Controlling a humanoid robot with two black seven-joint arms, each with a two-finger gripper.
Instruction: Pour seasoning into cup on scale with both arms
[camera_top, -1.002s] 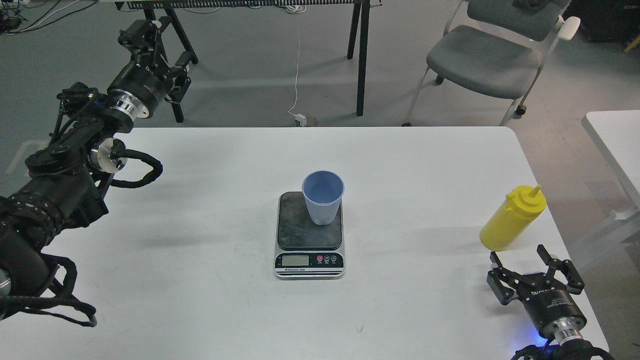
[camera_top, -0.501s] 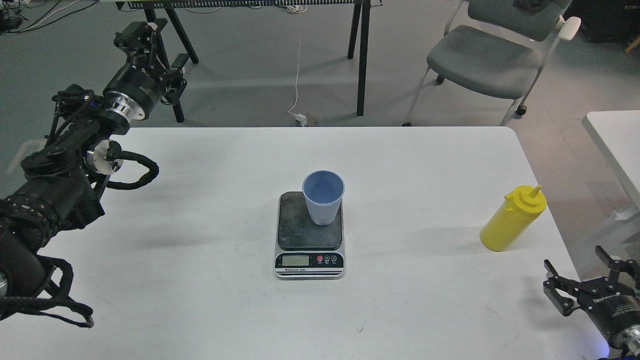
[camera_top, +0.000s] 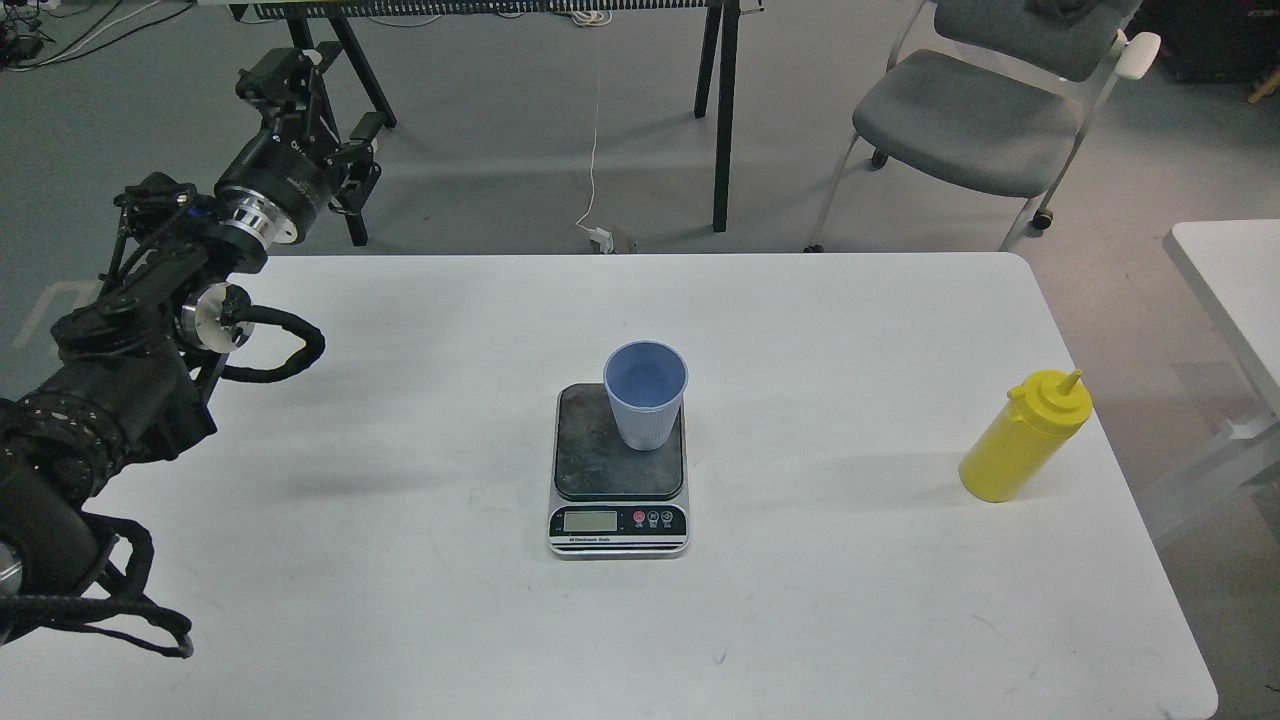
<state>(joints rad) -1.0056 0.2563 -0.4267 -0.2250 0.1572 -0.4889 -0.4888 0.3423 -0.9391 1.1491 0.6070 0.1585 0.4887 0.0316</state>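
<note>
The light blue ribbed cup (camera_top: 646, 396) stands upright on the back right part of the scale (camera_top: 619, 470), whose dark platform and silver front with LCD sit at the middle of the white table (camera_top: 400, 450). The yellow seasoning bottle (camera_top: 1024, 438) stands upright near the table's right edge, untouched. My left gripper (camera_top: 318, 112) is raised beyond the table's far left corner, far from the cup, with its fingers spread and nothing in them. My right arm and its gripper are out of view.
A grey chair (camera_top: 970, 110) stands beyond the table at the back right. Black trestle legs (camera_top: 722, 110) and a white cable with a plug (camera_top: 600, 236) are on the floor behind. A second white table (camera_top: 1235, 290) is at the right edge.
My right gripper, open beside the bottle a second ago, has pulled back to the lower right and left the view. The left arm has only shifted slightly.
</note>
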